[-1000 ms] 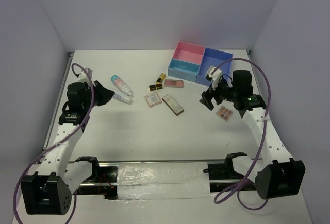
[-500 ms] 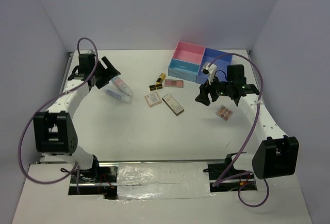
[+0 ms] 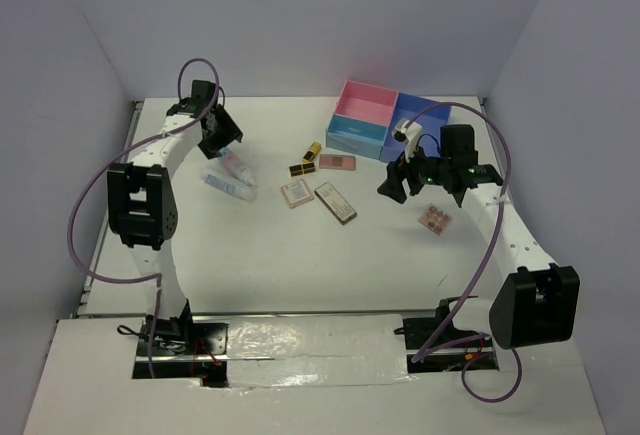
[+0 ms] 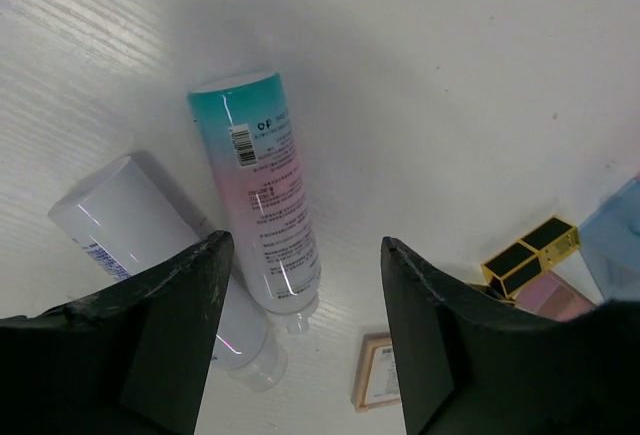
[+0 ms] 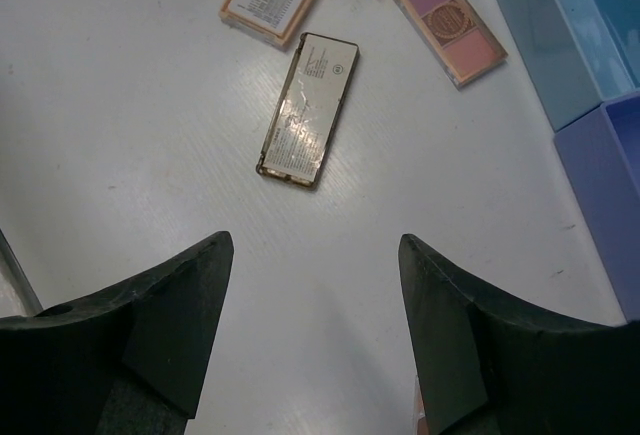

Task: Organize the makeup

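The makeup lies spread over the white table. A teal-and-pink tube (image 4: 262, 195) and a plain white tube (image 4: 150, 245) lie side by side just under my left gripper (image 4: 307, 245), which stands open above them with nothing held; from above the gripper (image 3: 220, 137) hovers at the tubes (image 3: 233, 167). Two black-and-gold lipsticks (image 3: 306, 161) rest mid-table beside a pink palette (image 3: 338, 162). My right gripper (image 5: 315, 240) is open and empty over bare table, short of a long palette (image 5: 308, 107). A brown palette (image 3: 434, 220) lies below the right gripper (image 3: 395, 187).
The pink-and-blue compartment box (image 3: 385, 120) stands at the back right, its blue wall (image 5: 560, 35) at the right wrist view's edge. A small peach palette (image 3: 297, 193) lies left of the long one. Grey walls close in the table on three sides.
My left arm moved toward the back and slightly right, over the tubes, and its gripper went from shut to open. The right gripper shifted slightly left.
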You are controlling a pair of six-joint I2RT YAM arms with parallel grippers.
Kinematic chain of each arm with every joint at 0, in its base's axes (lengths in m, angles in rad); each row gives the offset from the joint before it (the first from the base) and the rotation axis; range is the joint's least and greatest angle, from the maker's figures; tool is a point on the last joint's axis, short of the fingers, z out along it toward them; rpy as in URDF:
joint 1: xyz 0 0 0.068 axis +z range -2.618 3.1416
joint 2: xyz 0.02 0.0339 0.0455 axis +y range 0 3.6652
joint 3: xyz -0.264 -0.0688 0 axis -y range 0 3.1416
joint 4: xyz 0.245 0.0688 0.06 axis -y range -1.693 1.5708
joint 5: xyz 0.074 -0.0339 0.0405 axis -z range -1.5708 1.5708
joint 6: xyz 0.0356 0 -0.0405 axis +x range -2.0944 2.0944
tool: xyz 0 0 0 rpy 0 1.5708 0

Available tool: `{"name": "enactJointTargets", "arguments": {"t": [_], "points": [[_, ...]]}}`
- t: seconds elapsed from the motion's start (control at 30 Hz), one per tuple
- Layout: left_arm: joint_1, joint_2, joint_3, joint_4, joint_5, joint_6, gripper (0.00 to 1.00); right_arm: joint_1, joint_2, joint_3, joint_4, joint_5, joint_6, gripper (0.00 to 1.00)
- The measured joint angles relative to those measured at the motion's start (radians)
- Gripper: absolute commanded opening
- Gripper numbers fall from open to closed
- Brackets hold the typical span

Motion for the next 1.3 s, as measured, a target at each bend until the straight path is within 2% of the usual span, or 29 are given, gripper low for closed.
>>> {"name": "enactJointTargets", "arguments": {"t": [0.4,0.9,1.03,1.3], "points": [[-0.020,0.092,0.066,-0.097,-0.100,-0.002,0.69,-0.026,0.006,0.001,0.025,0.019,0.006,0.76],[-0.020,0.270,0.193,-0.112,-0.095,0.003,0.59,-0.043,0.049,0.005,0.027,0.015,0.006,0.76],[-0.020,0.275,0.200,-0.108,-0.080,0.004,0.52,-0.045,0.055,0.011,0.028,0.014,0.005,0.76],[-0.018,0.291,0.217,-0.088,-0.035,0.003,0.21,-0.058,0.059,0.028,0.029,0.013,0.006,0.76]]}}
